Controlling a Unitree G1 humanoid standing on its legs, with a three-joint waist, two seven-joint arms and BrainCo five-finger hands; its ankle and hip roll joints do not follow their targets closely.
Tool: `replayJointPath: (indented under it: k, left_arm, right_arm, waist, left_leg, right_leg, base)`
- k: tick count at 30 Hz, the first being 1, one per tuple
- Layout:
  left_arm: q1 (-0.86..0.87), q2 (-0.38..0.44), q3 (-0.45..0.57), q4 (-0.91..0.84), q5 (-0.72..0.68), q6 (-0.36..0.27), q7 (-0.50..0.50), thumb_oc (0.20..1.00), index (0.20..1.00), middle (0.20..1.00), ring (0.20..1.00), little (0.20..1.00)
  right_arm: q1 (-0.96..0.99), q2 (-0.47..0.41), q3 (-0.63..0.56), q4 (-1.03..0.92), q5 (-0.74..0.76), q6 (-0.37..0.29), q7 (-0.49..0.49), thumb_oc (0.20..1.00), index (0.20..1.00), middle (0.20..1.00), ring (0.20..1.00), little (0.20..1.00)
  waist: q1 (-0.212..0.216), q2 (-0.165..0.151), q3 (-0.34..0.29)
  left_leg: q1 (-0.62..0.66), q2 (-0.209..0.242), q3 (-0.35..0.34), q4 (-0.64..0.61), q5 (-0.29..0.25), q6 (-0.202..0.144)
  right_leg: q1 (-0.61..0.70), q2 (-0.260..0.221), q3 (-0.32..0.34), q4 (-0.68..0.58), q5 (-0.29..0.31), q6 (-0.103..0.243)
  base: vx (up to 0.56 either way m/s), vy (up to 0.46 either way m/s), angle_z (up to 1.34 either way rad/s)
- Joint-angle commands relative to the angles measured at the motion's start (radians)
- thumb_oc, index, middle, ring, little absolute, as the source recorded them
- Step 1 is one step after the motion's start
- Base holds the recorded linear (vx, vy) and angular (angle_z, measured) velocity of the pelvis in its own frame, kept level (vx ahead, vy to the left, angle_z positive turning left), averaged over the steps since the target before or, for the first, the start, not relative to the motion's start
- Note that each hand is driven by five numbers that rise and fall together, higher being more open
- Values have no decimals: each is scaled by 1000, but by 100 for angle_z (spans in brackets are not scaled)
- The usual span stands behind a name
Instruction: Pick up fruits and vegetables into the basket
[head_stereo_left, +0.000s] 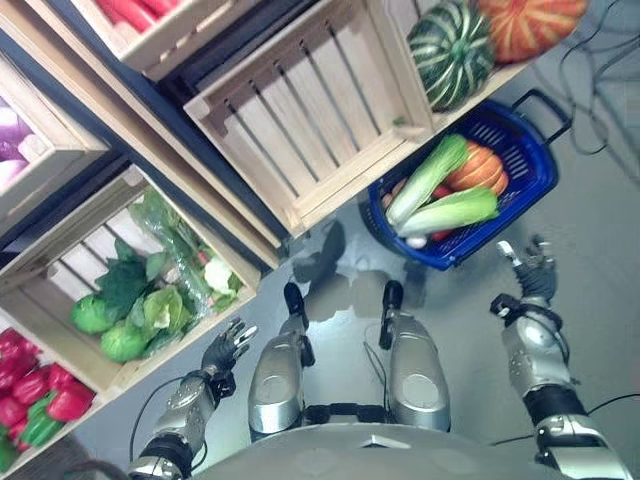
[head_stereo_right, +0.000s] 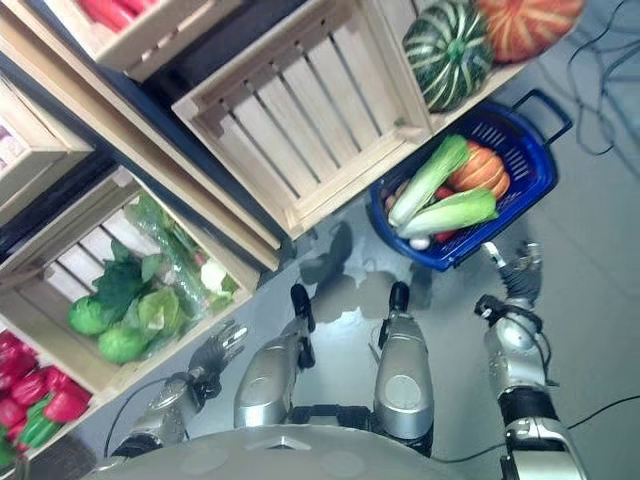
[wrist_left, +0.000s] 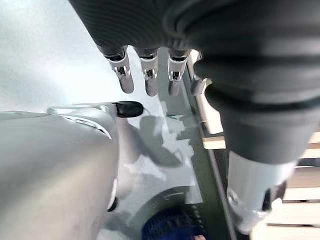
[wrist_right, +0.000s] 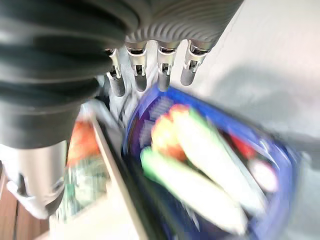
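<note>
A blue basket (head_stereo_left: 528, 186) with a black handle stands on the grey floor under the shelf's edge. In it lie two pale green cabbages (head_stereo_left: 452, 210), an orange pumpkin (head_stereo_left: 478, 168) and some red and white pieces. My right hand (head_stereo_left: 535, 268) hovers just in front of the basket, open and holding nothing; the right wrist view shows its straight fingers (wrist_right: 165, 75) above the basket (wrist_right: 286, 167). My left hand (head_stereo_left: 228, 348) hangs low beside the crate of greens, also open and holding nothing, with its fingers (wrist_left: 147, 80) straight.
An empty wooden crate (head_stereo_left: 310, 110) sits at the centre of the shelf. The crate to its left holds leafy greens and cabbages (head_stereo_left: 140, 295), with red and green peppers (head_stereo_left: 35, 395) further left. A striped green squash (head_stereo_left: 450, 50) and an orange pumpkin (head_stereo_left: 530, 25) rest above the basket.
</note>
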Motion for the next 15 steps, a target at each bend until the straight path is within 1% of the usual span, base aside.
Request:
replayJointPath:
  k: [1, 2, 3, 5, 6, 8, 12, 15]
  left_arm:
    - [9, 24, 12, 42, 80, -20, -10, 1000, 1000, 1000, 1000, 1000]
    - [-3, 17, 4, 70, 102, -14, -15, 1000, 1000, 1000, 1000, 1000]
    - [-13, 16, -1, 91, 127, -3, -16, 1000, 1000, 1000, 1000, 1000]
    - [-40, 9, -24, 145, 175, 12, -7, 1000, 1000, 1000, 1000, 1000]
    - [-55, 8, -37, 172, 189, 29, -12, 1000, 1000, 1000, 1000, 1000]
    - [-77, -2, -57, 228, 200, 29, -16, 1000, 1000, 1000, 1000, 1000]
    - [-104, -19, -77, 288, 210, 43, -21, 1000, 1000, 1000, 1000, 1000]
    - [-113, -28, -75, 320, 210, 61, -27, 1000, 1000, 1000, 1000, 1000]
  right_arm:
    - [1, 34, 36, 31, -33, 55, 94, 1000, 1000, 1000, 1000, 1000]
    - [4, 57, 66, 85, -80, 93, 125, 1000, 1000, 1000, 1000, 1000]
    - [3, 70, 89, 132, -121, 114, 136, 1000, 1000, 1000, 1000, 1000]
    - [-9, 99, 136, 219, -139, 166, 169, 1000, 1000, 1000, 1000, 1000]
    - [-19, 114, 162, 270, -154, 208, 198, 1000, 1000, 1000, 1000, 1000]
    - [-37, 139, 196, 362, -176, 228, 226, 1000, 1000, 1000, 1000, 1000]
    - [-59, 170, 246, 470, -247, 267, 261, 1000, 1000, 1000, 1000, 1000]
    - [-62, 189, 256, 527, -237, 326, 275, 1000, 1000, 1000, 1000, 1000]
  waist:
    - [25, -66, -87]
    - [32, -77, -116]
    - [39, -83, -133]
    - [47, -91, -158]
    - [52, -94, -168]
    - [59, -96, -184]
    - [69, -94, -207]
    - [72, -89, -222]
  left_leg:
    - [23, -30, -4, 44, -120, 18]
    - [44, -31, 4, 38, -127, 21]
    - [57, -32, 7, 33, -131, 23]
    - [85, -36, 17, 19, -136, 28]
    - [100, -38, 23, 10, -138, 29]
    - [121, -43, 28, -1, -142, 32]
    - [147, -59, 30, -8, -156, 41]
    - [159, -72, 29, -8, -166, 51]
  right_leg:
    - [98, -28, -9, -84, 35, 56]
    - [122, -31, -14, -101, 41, 61]
    - [136, -33, -20, -109, 45, 65]
    - [163, -38, -31, -127, 54, 73]
    - [179, -44, -40, -139, 61, 77]
    - [201, -49, -53, -156, 67, 83]
    - [226, -60, -72, -175, 77, 91]
    - [236, -63, -77, -175, 74, 92]
  base:
    - [122, 92, -3]
    - [67, 70, 0]
    - [85, 92, 2]
    - [29, 88, 10]
    - [-1, 107, 15]
    - [-6, 110, 10]
    - [-37, 111, -3]
    - [-50, 98, -7]
